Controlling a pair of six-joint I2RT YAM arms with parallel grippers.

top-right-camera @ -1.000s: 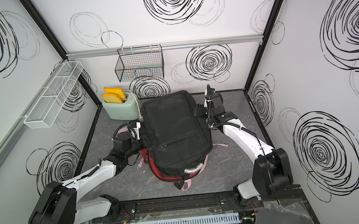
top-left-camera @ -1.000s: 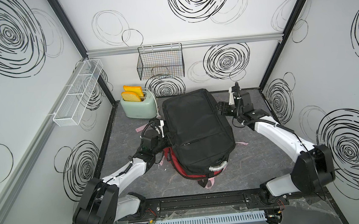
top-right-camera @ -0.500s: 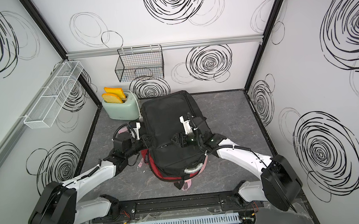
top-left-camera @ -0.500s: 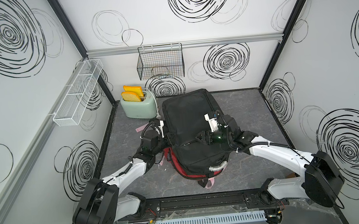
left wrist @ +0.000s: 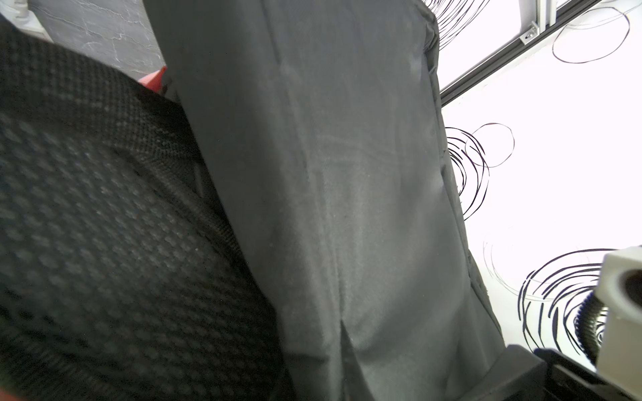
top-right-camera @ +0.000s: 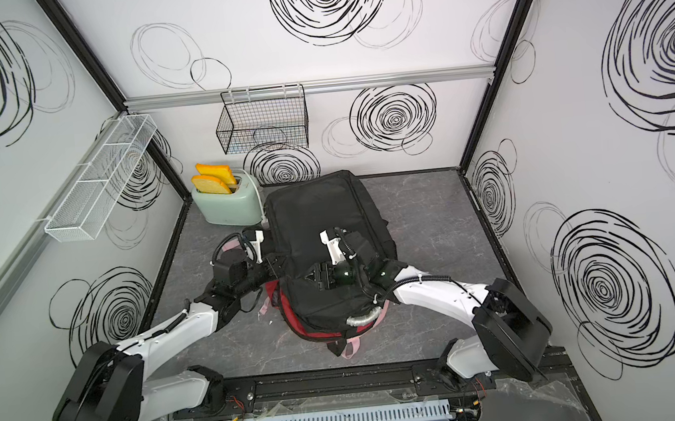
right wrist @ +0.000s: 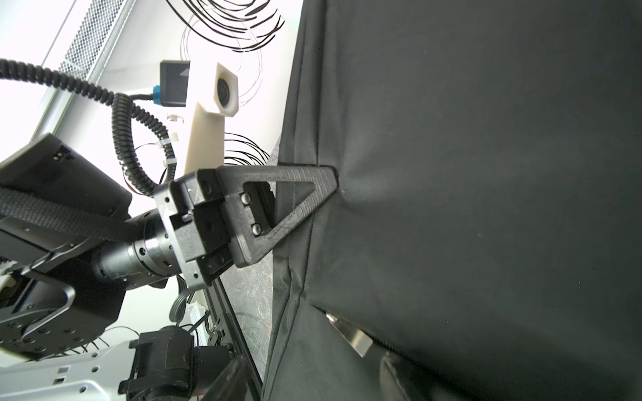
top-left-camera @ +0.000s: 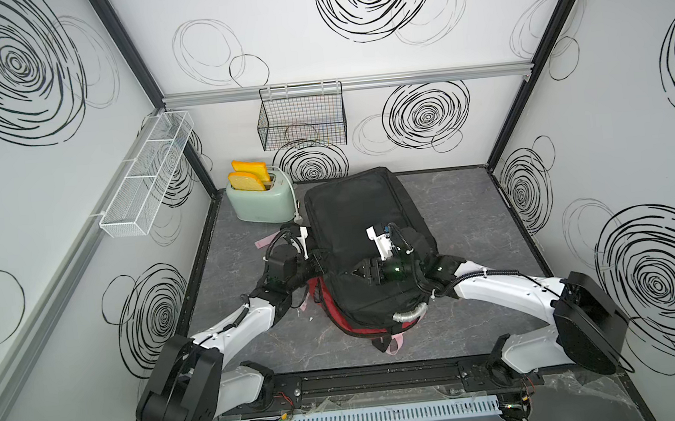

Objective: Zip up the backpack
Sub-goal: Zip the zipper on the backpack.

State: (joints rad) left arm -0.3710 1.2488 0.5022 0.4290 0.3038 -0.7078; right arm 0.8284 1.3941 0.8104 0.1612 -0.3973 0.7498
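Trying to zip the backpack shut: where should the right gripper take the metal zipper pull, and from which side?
Take the zipper pull by its wider free end, jaws on its two flat faces. It lies flat on the backpack, pointing away from the seam the left gripper pinches, so probably approach low along the zipper line from that free end.

One backpack [top-left-camera: 352, 210], one toaster [top-left-camera: 262, 205], two toast slices [top-left-camera: 246, 182]
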